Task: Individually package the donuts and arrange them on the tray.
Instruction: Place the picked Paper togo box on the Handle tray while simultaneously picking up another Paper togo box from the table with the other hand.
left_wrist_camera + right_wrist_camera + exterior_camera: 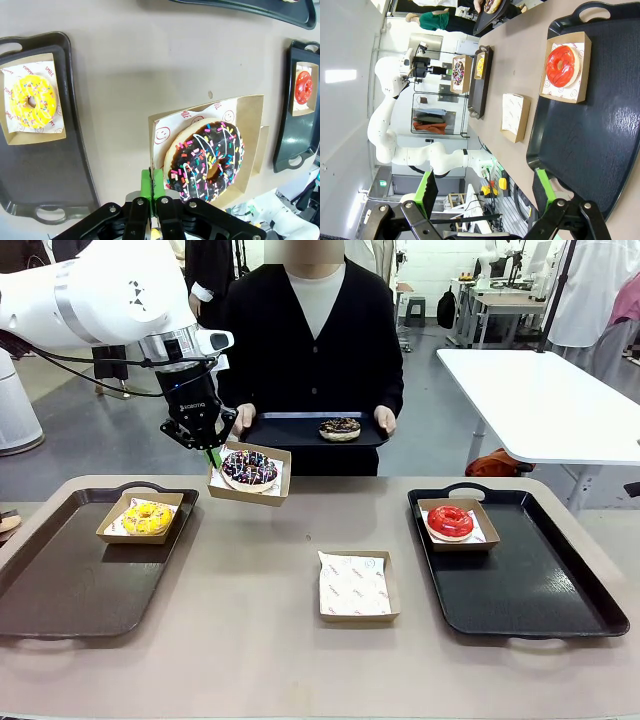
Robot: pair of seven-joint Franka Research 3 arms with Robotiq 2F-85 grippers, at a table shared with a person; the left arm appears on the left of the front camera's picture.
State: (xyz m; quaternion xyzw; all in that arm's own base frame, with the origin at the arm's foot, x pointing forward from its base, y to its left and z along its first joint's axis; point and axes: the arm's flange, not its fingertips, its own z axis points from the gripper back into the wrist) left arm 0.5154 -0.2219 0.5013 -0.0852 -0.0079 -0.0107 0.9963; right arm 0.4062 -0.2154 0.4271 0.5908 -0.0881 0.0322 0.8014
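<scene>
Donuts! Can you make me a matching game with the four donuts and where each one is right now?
Donuts:
1. yellow donut
2. red donut
3. dark sprinkle donut
4. chocolate donut

Places:
A. on the person's tray
B. boxed, on the right tray
C. in the lifted box pinched by the left gripper
D. boxed, on the left tray

Pairs: 1-D, 2-B, 3-C, 4-A.
</scene>
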